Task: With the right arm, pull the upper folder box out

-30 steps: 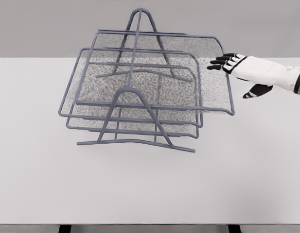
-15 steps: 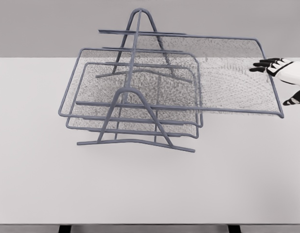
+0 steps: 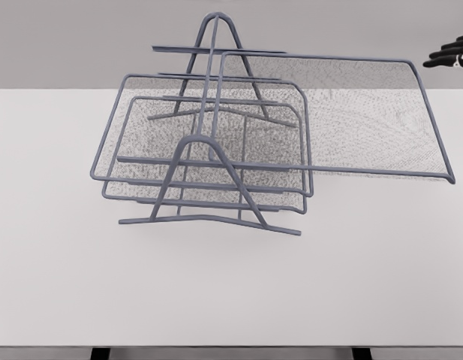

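A grey wire rack (image 3: 205, 191) with mesh trays stands on the white table (image 3: 231, 285). Its upper tray (image 3: 351, 112) sticks far out to the right, with its right rim near the table's right side and its left end still between the rack's uprights. Two lower trays (image 3: 201, 157) sit inside the rack. Only the dark fingertips of my right hand (image 3: 450, 57) show at the top right edge, above and right of the tray's far corner, apart from it. The left arm is out of view.
The rack's A-shaped front leg (image 3: 208, 187) faces me. The table's front half and left side are bare white surface. A grey wall stands behind the table.
The upper tray has slid far to the right out of the rack. My right hand moved right and upward, let go of the tray, and is now almost out of frame.
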You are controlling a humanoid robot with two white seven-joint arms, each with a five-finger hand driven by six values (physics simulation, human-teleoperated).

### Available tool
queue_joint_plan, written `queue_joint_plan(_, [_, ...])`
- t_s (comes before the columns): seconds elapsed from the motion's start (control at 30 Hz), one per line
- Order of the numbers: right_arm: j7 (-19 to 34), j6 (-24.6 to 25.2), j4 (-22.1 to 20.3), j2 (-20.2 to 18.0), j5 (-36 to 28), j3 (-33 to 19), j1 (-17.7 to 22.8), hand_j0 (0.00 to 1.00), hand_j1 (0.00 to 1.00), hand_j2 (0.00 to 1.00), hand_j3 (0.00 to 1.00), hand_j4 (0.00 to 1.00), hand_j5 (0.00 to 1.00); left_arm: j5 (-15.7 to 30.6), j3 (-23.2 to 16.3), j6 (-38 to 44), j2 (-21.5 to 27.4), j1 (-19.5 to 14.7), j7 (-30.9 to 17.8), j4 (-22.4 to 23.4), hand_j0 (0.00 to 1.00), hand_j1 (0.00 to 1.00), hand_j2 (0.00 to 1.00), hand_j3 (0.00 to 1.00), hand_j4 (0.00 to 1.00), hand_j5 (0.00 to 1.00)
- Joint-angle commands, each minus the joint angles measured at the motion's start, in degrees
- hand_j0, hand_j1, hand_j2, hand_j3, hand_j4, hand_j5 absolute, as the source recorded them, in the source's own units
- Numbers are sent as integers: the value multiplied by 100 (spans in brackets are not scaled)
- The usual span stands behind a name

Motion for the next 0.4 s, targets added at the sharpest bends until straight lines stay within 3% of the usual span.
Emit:
queue_joint_plan(0.0, [-1,9,-519,-139,-496,334,-35,100,100,100,100,100,100,-1,-2,-1,0,0,-1,2,100,100,100,100,100,100])
queue_joint_plan(0.07, [-1,9,-537,336,-504,773,-237,100,100,100,100,100,100,-1,-2,-1,0,-9,-1,2,100,100,100,100,100,100])
queue_joint_plan(0.23, [-1,9,-545,1258,-575,1019,-307,100,100,100,100,100,100,-1,-11,-1,0,0,-1,2,100,100,100,100,100,100])
queue_joint_plan(0.37, [-1,9,-537,1584,-575,1090,-448,100,100,100,100,100,100,-1,-2,8,0,0,-1,20,100,100,100,100,100,100])
